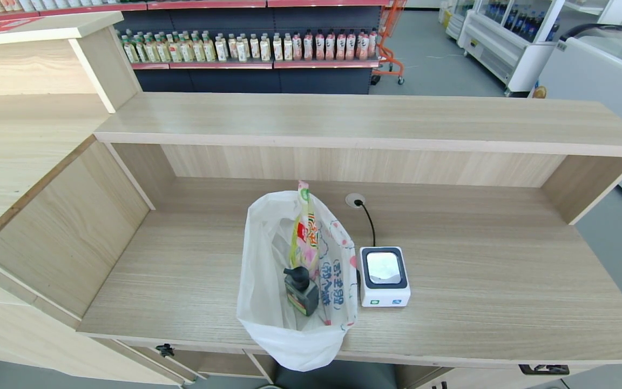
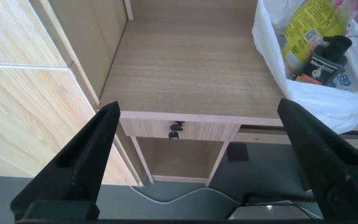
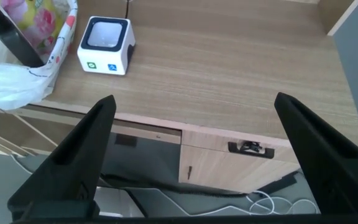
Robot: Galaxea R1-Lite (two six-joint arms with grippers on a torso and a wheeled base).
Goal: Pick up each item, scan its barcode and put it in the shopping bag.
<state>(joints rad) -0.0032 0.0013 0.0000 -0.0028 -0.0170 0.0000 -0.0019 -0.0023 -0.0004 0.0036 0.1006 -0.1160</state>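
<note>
Left claw (image 2: 197,109), right claw (image 3: 196,99) apart, empty; pump bottle (image 1: 301,294) and snack packet (image 1: 304,232) in shopping bag (image 1: 257,281) ahead of left claw; likely done, just retract.

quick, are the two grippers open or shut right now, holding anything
left gripper: open, holding nothing
right gripper: open, holding nothing

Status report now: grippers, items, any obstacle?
Left gripper open, empty. Right gripper open, empty. Pump bottle and packet inside shopping bag. Scanner beside bag.
</note>
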